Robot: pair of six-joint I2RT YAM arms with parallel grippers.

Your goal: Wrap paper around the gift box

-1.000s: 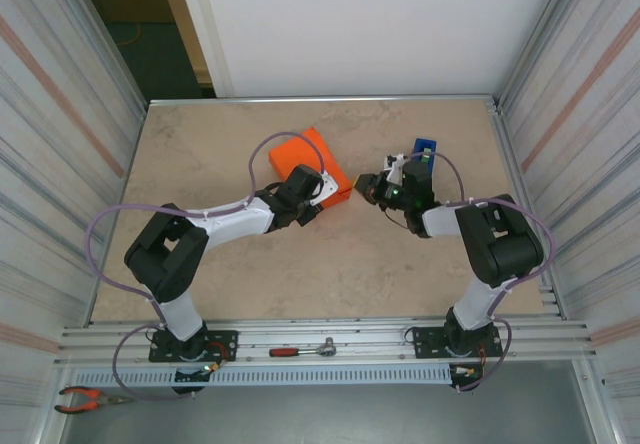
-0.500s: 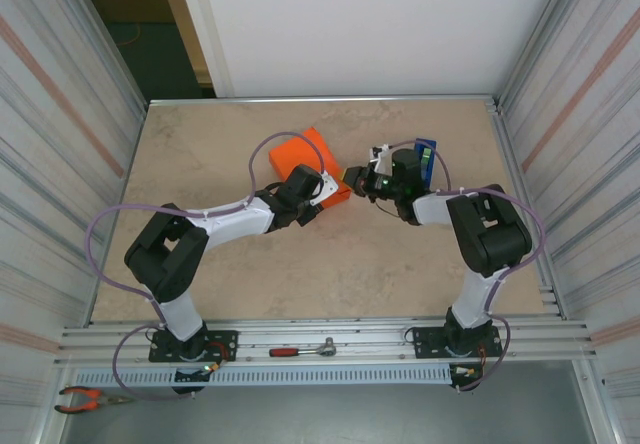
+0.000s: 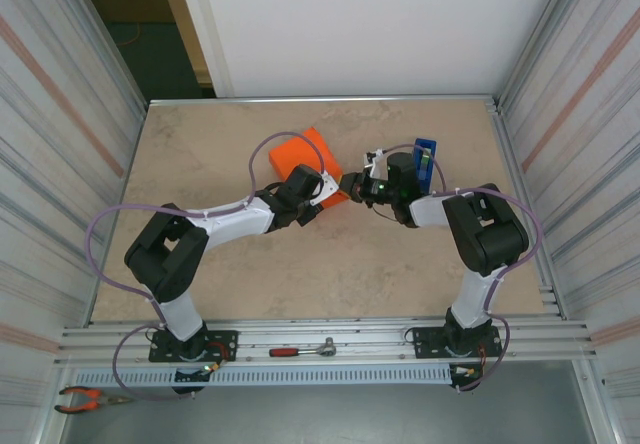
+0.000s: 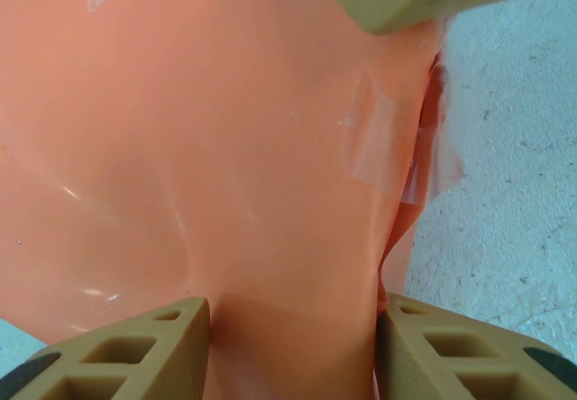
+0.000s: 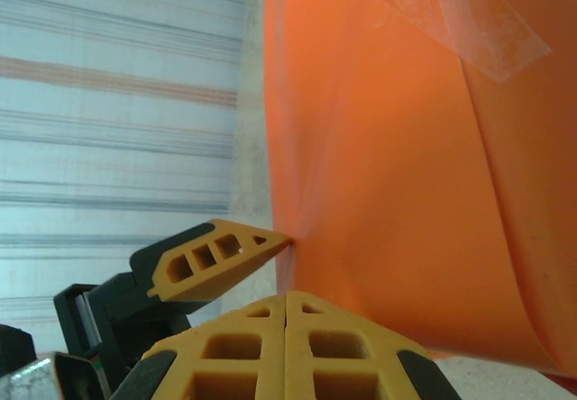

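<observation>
- Beige table (image 3: 420,254) stands between pale striped walls (image 3: 60,144), with a white panel at the far side.
- At the near left corner, outside the table, orange-handled pliers (image 3: 85,398) lie on the grey ledge. A red-handled ratchet (image 3: 302,349) lies on the rail between the arm bases.
- The gift box (image 3: 305,154) sits left of centre toward the far side, skinned all over in the orange paper (image 4: 225,148).
- The left gripper (image 3: 325,192) bears on the box's near right corner. In its wrist view the two tan fingers (image 4: 117,355) stand apart and released, with paper running between and beyond them; the tips seem to press on the surface rather than pinch it.
- Clear tape (image 4: 379,143) lies over a paper seam at the box's right edge, and another strip (image 5: 460,13) shows in the right wrist view.
- The right gripper (image 3: 350,182) meets the box from the right, just beside the left one. Its fingers are clenched flat together (image 5: 287,301) with nothing seen between them, their tip at the paper.
- One left finger (image 5: 216,256) touches the orange face with its point.
- The box's outline is cut off in both wrist views, and from above the grippers hide its near right corner.
- A blue tape dispenser (image 3: 425,154) stands right of the grippers.
</observation>
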